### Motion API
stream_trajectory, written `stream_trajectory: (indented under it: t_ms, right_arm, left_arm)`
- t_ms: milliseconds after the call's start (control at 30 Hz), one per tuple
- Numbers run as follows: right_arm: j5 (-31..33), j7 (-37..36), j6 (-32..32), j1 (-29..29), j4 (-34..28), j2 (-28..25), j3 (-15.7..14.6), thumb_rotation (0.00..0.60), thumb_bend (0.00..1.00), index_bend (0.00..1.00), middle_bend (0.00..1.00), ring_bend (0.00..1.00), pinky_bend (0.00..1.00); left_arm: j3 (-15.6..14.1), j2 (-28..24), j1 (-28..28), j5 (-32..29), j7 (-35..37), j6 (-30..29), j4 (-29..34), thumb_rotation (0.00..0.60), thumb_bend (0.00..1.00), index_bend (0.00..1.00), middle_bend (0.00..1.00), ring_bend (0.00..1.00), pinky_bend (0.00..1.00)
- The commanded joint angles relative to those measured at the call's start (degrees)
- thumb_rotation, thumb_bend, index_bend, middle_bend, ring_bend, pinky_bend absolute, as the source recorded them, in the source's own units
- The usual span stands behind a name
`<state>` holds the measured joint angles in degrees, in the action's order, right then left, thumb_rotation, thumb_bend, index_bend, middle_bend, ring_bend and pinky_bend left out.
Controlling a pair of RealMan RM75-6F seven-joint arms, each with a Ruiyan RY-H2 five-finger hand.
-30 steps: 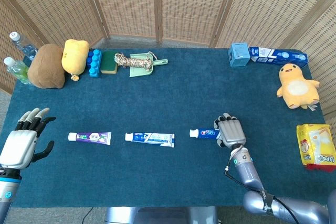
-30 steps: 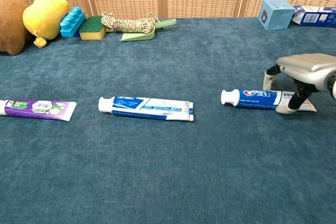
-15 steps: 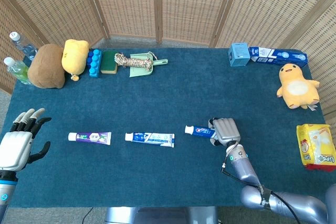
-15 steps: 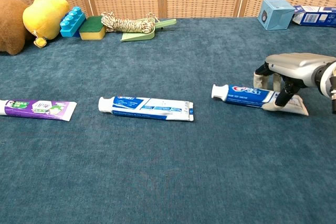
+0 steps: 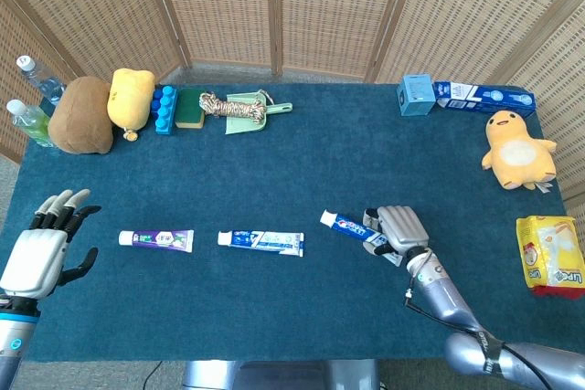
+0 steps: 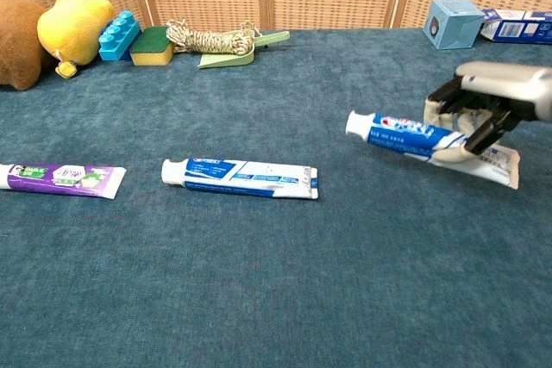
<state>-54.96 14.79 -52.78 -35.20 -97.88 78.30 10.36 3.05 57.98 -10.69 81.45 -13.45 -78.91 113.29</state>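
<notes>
The right hand (image 6: pixel 483 109) has its fingers curled around the blue and white toothpaste tube (image 6: pixel 405 134), lifted off the dark blue cloth table (image 6: pixel 259 282). Its cap sticks out past the fingers. Squeeze gently and keep it level.

Bright, even light; sharp focus
</notes>
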Motion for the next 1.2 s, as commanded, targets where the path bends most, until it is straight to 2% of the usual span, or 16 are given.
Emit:
stream_trajectory:
  t_ms: [33, 133, 267, 400, 600, 800, 1200]
  right_arm:
    - [-8.44, -12.51, 2.14, 3.54, -3.12, -5.73, 0.49, 0.600, 0.47, 0.93, 0.71, 0.64, 0.69]
    - [-12.65, -19.79, 2.81, 5.04, -4.22, -8.35, 0.24, 0.600, 0.47, 0.93, 0.72, 0.65, 0.70]
    - [-16.66, -25.63, 3.08, 6.11, -4.69, -10.04, -0.54, 0.600, 0.47, 0.93, 0.72, 0.66, 0.70]
    - [-20.97, -29.80, 3.22, 6.50, -5.71, -10.69, -1.90, 0.600, 0.47, 0.93, 0.72, 0.67, 0.71]
    - [-23.14, -31.07, 3.00, 6.02, -7.00, -10.20, -2.78, 0.600, 0.47, 0.93, 0.72, 0.67, 0.71]
    - [-22.30, -29.95, 3.92, 4.69, -8.26, -8.57, -3.05, 0.600, 0.47, 0.93, 0.72, 0.67, 0.71]
    - [-18.04, -29.81, 6.82, 1.23, -8.70, -4.80, -1.57, 0.600, 0.47, 0.93, 0.72, 0.67, 0.71]
  left_arm:
    - [0.26, 0.30, -1.10, -0.38, -0.30, 1.58, 0.61, 0.600, 0.35, 0.20, 0.12, 0.05, 0.09]
    - [0.79, 0.76, -2.42, -0.75, -0.35, 3.19, 0.93, 0.600, 0.35, 0.20, 0.13, 0.06, 0.10]
    - [1.60, 1.51, -4.49, -1.98, -0.53, 5.95, 1.42, 0.600, 0.35, 0.20, 0.13, 0.07, 0.12]
    - [3.55, 3.02, -9.18, -4.21, 1.12, 12.22, 2.06, 0.600, 0.36, 0.22, 0.13, 0.07, 0.13]
    - [5.98, 4.78, -15.03, -8.38, 3.70, 19.77, 1.48, 0.600, 0.35, 0.23, 0.13, 0.07, 0.14]
    - [7.79, 6.96, -20.30, -11.76, 7.48, 26.57, 0.47, 0.600, 0.35, 0.24, 0.12, 0.07, 0.14]
    - [7.78, 9.53, -26.54, -13.36, 9.17, 33.39, -0.70, 0.600, 0.32, 0.23, 0.08, 0.02, 0.13]
